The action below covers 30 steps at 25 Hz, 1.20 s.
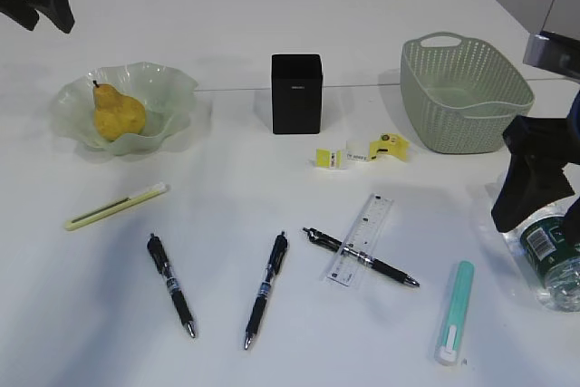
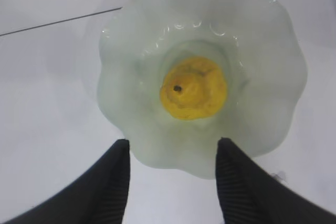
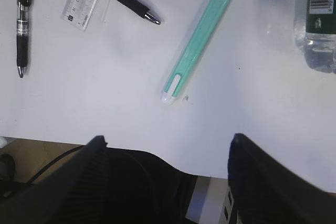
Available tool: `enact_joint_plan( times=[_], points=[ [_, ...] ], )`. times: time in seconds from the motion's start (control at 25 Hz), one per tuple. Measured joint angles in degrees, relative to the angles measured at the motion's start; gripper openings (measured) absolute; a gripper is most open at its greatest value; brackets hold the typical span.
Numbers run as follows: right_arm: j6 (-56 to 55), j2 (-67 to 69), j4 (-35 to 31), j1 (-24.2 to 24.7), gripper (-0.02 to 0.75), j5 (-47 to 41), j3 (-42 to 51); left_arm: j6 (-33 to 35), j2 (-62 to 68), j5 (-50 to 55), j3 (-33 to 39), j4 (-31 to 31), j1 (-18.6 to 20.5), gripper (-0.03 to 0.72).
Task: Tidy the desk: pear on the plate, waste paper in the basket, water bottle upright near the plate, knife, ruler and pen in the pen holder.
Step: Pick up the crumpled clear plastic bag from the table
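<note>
The yellow pear [image 1: 118, 115] [image 2: 194, 87] stands in the pale green plate [image 1: 172, 86] [image 2: 131, 129] at the left. High above it hangs my left gripper [image 1: 43, 17] [image 2: 173, 148], open and empty. The black pen holder [image 1: 296, 92] is mid-desk and the sage basket [image 1: 467, 92] is to its right. The waste paper [image 1: 362, 151] lies between them. The clear ruler [image 1: 362, 237] [image 3: 84, 1] lies across a pen [image 1: 362, 257] [image 3: 128, 1]. The water bottle [image 1: 553, 260] [image 3: 317, 19] lies on its side under my right gripper [image 1: 521, 210] [image 3: 168, 140], which is open and empty.
Two more pens [image 1: 172, 285] [image 1: 266, 289] lie at front centre. A yellow-green knife [image 1: 116, 206] lies below the plate, and a teal knife [image 1: 453, 313] [image 3: 197, 45] lies at front right near the desk's edge [image 3: 131, 150].
</note>
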State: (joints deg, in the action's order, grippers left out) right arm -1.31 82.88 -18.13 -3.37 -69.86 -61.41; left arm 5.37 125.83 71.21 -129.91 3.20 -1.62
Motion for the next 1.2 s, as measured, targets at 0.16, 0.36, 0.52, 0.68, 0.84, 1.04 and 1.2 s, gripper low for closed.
enact_joint_plan(
  times=[0.16,0.36,0.52,0.68,0.84,1.04,1.2],
  points=[
    [0.0,0.0,0.0,0.0,0.552,0.0,0.0,-0.7,0.0,0.1,0.0,0.0,0.0,0.355],
    [0.0,0.0,0.0,0.0,0.552,0.0,0.0,-1.0,0.0,-4.3,0.0,0.0,0.0,0.338],
    [0.0,0.0,0.0,0.0,0.552,0.0,0.0,-1.0,0.0,-9.6,0.0,0.0,0.0,0.33],
    [0.0,0.0,0.0,0.0,0.552,0.0,0.0,-1.0,-0.3,-16.8,3.1,1.3,0.0,0.329],
    [0.0,0.0,0.0,0.0,0.552,0.0,0.0,-1.0,-2.0,-25.3,12.6,2.6,0.0,0.329],
    [0.0,0.0,0.0,0.0,0.552,0.0,0.0,-1.0,-12.1,-45.2,33.8,2.7,0.0,0.314],
    [0.0,0.0,0.0,0.0,0.552,0.0,0.0,-1.0,-22.0,-57.3,47.6,2.7,0.0,0.31]
  ],
)
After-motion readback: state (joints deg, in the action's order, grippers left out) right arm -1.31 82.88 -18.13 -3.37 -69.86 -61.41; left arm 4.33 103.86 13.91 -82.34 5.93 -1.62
